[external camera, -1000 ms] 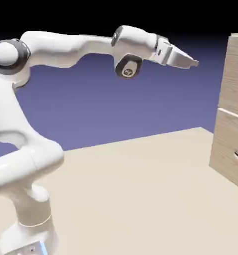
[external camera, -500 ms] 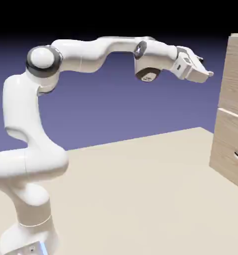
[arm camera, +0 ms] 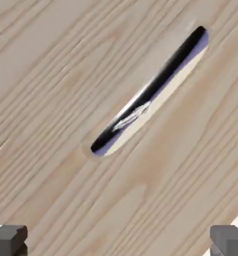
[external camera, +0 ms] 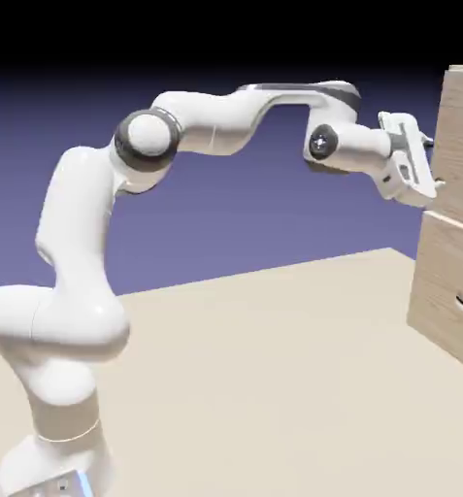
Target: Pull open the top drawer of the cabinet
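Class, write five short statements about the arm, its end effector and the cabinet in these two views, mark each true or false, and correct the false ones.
1. The end effector is close to the cabinet's upper front. True.
2. Its fingers are shut on the handle. False: they stand wide apart, holding nothing.
3. The hand view shows a dark handle on wood grain. True.
4. The handle runs level across the hand view. False: it slants.
5. The top drawer is pulled far out. False: it looks closed.
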Motion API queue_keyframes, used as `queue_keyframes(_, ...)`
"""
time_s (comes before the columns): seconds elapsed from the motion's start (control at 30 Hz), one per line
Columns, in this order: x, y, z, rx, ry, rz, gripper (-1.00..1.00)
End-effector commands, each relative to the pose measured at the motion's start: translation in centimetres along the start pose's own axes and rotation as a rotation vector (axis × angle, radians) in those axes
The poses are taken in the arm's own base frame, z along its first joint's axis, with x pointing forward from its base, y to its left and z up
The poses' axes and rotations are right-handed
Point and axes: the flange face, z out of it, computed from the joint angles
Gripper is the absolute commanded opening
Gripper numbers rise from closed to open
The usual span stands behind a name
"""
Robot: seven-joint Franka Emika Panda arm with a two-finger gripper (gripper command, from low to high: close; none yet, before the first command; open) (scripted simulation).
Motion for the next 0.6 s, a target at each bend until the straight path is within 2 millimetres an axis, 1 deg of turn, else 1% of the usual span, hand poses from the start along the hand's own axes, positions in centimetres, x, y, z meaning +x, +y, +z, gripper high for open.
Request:
queue_keyframes(0.0,0.4,0.2,0.5,0.007,-0.006,0.036,0.00)
queue_keyframes(0.13,2.0,0.6,2.2,0.039,-0.028,0.184,0.00)
queue_keyframes(0.27,3.8,0.4,3.6,0.081,-0.050,0.341,0.00)
queue_keyframes(0.37,5.2,-0.2,4.4,0.121,-0.067,0.463,0.00)
queue_keyframes(0.5,7.4,-1.6,4.9,0.184,-0.091,0.627,0.00)
queue_keyframes(0.53,7.4,-1.6,4.9,0.184,-0.091,0.627,0.00)
queue_keyframes(0.57,7.8,-1.7,5.2,0.187,-0.087,0.631,0.00)
